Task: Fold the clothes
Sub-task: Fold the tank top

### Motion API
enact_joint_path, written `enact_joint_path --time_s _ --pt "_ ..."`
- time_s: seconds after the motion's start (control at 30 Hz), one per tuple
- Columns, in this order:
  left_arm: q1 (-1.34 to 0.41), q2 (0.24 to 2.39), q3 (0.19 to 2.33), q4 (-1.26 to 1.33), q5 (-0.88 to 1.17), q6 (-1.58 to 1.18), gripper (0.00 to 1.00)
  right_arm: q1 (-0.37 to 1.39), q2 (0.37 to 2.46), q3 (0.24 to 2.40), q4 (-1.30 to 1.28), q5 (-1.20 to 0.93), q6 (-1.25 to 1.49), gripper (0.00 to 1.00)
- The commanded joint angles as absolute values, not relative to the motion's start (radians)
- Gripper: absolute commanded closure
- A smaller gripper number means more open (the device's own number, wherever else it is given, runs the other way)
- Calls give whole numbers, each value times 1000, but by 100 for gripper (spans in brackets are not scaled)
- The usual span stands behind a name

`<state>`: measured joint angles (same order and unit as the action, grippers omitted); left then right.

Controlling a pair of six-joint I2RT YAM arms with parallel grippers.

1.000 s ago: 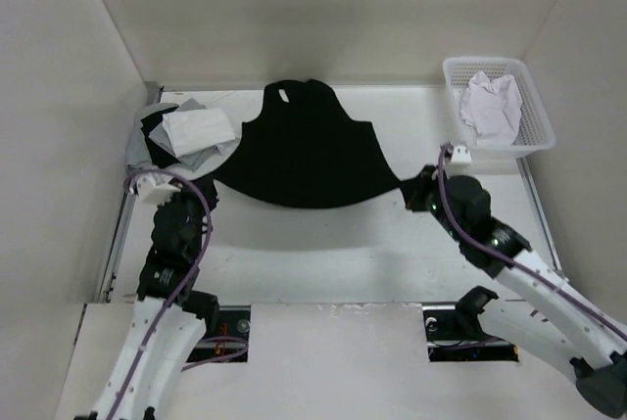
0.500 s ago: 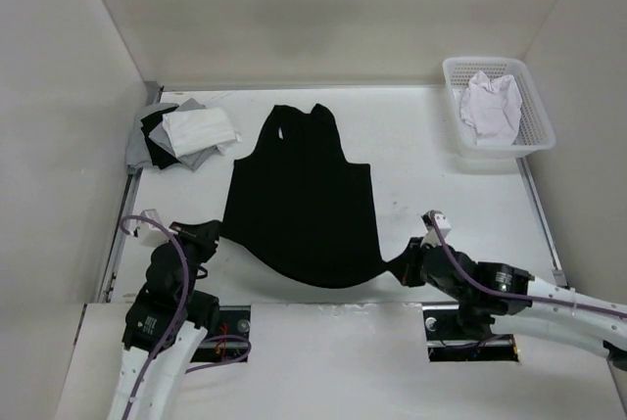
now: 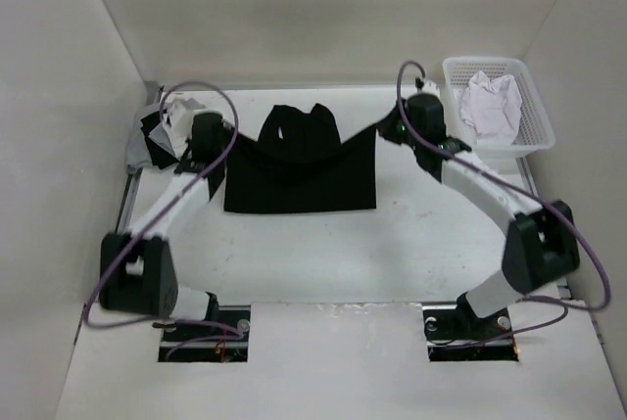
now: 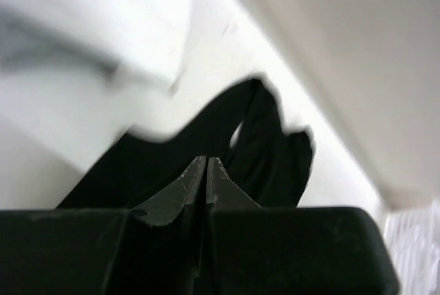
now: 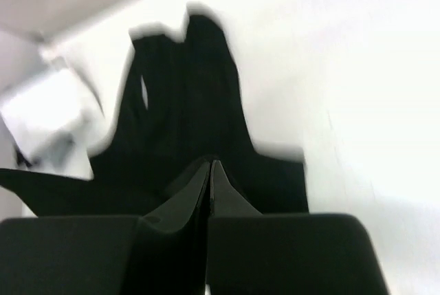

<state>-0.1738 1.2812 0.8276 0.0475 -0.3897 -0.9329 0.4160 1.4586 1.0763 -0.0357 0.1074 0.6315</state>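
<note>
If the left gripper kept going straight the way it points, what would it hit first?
The black garment: the left gripper is shut on it, and more of its cloth lies directly ahead. Beyond that probably the back wall; depth is unclear.

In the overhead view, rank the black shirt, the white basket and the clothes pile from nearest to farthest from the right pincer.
1. black shirt: gripped at its corner by the right pincer.
2. white basket: to its right, back corner.
3. clothes pile: far left, beyond the shirt.
</note>
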Motion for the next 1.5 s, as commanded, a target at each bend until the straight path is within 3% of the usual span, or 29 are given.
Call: enact_joint_path --time_s 0.0,0.07,0.17,0.23,0.3,0.4,0.6,0.67,0.97,1.13,1.47 --pt "-140 1547 1139 281 -388 -899 98 328 1674 1357 75 -4 594 100" --pt "-133 1722 1341 233 -348 -859 93 285 1837 1544 23 -28 617 99" --pt "-114 1896 1549 114 -281 -847 75 266 2033 1754 -27 -72 650 72" --pt "-107 1895 1531 127 -299 -851 64 268 2075 1782 -32 -78 661 57" --pt "-100 1824 1430 167 -311 -853 61 271 2040 1711 -12 -75 655 51" --pt "-119 1631 1152 274 -334 -877 63 286 1907 1496 67 -58 652 54" --pt "-225 1286 576 440 -457 -920 65 383 1651 1022 283 -20 707 98" --pt "-196 1243 494 427 -419 -928 64 403 1619 930 323 -2 729 99" --pt "-21 1439 405 615 -153 -1058 56 421 1586 753 413 9 758 92" --pt "-19 1555 425 716 -144 -1086 54 423 1595 727 443 11 772 79" --pt "-1 1730 474 758 -149 -1129 72 374 1666 692 460 18 879 61"
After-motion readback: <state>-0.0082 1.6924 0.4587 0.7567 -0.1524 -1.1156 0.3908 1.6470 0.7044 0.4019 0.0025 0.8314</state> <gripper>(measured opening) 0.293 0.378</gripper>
